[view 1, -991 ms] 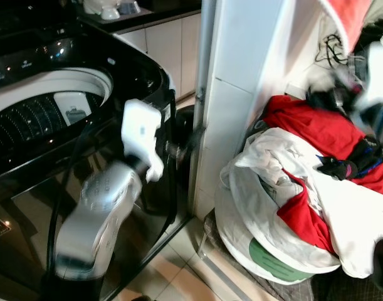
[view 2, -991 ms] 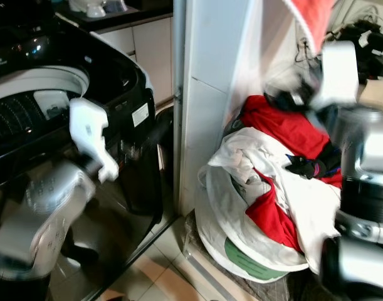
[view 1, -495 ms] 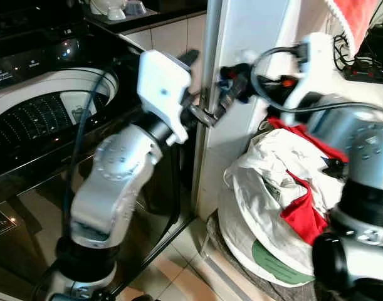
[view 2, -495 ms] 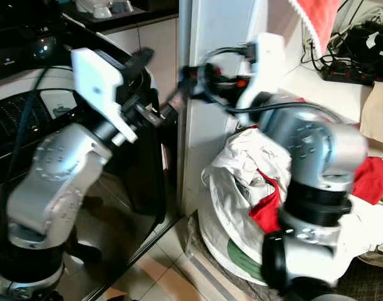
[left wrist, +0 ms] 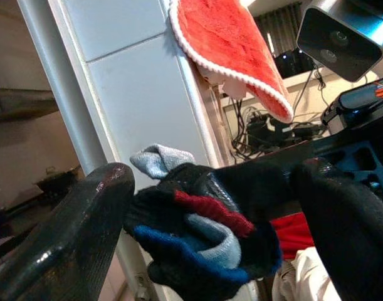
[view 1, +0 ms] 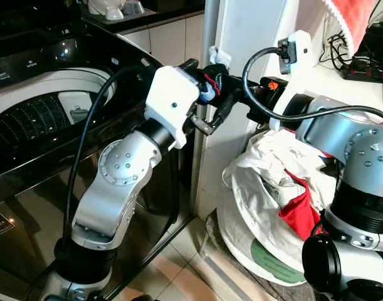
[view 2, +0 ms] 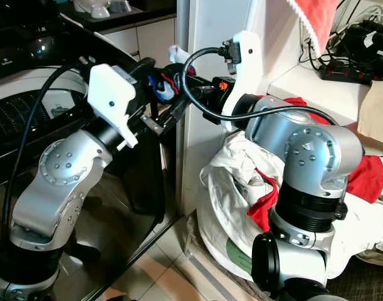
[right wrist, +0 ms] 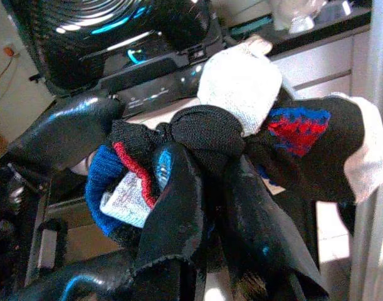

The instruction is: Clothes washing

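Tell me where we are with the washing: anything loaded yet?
Done: the washer is open, but what shows of its drum looks empty. In hand: both grippers, left and right, meet on a bundle of dark socks beside the washer's corner, not yet over the drum. Left: dropping the socks in, then the heap of red and white clothes on the right.

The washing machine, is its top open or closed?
Open. The washing machine shows its white rim and dark ribbed drum from above, with no lid over them.
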{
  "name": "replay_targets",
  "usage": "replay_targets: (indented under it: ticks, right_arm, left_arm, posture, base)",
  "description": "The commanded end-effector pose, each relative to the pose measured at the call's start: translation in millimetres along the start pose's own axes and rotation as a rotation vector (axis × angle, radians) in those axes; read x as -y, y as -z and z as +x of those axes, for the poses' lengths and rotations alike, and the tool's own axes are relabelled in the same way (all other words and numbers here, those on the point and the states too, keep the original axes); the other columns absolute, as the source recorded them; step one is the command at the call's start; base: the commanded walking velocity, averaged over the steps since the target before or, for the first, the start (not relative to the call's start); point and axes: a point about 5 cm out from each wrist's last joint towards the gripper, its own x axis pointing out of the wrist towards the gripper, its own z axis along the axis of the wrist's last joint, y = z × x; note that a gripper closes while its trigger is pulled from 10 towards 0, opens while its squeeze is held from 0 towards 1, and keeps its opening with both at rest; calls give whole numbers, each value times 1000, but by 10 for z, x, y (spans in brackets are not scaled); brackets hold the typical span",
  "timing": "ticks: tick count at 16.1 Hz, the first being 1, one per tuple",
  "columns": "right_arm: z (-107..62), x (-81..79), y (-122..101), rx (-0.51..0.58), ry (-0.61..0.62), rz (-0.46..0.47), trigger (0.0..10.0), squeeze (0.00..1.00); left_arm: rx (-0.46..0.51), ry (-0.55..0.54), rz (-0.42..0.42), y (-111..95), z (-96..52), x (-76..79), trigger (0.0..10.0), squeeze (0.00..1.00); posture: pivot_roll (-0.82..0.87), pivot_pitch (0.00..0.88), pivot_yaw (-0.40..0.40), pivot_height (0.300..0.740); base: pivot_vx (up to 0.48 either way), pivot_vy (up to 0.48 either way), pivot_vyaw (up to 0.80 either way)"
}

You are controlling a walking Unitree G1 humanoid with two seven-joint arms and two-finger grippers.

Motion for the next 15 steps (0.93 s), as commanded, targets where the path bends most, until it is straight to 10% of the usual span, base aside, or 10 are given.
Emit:
replay_targets:
  ticks: [1,14,15]
  right_arm:
    - [-31,-64,-37,15,-43,-13,0,0]
    - [-153,-59,-1,-29,-72,-39,0,0]
    - [-154,-56,3,-31,-70,-40,0,0]
  left_arm:
    - [-34,-14,8,70,-34,-34,10000,0]
    - [28,82,-24,-6,-123,-73,10000,0]
    - [41,81,-35,-21,-121,-73,4824,0]
  posture:
    - [-63,0,-18,740]
    - [-63,0,-7,740]
    - [-63,0,-7,740]
  base:
    - [0,0,0]
    - [0,0,0]
    - [0,0,0]
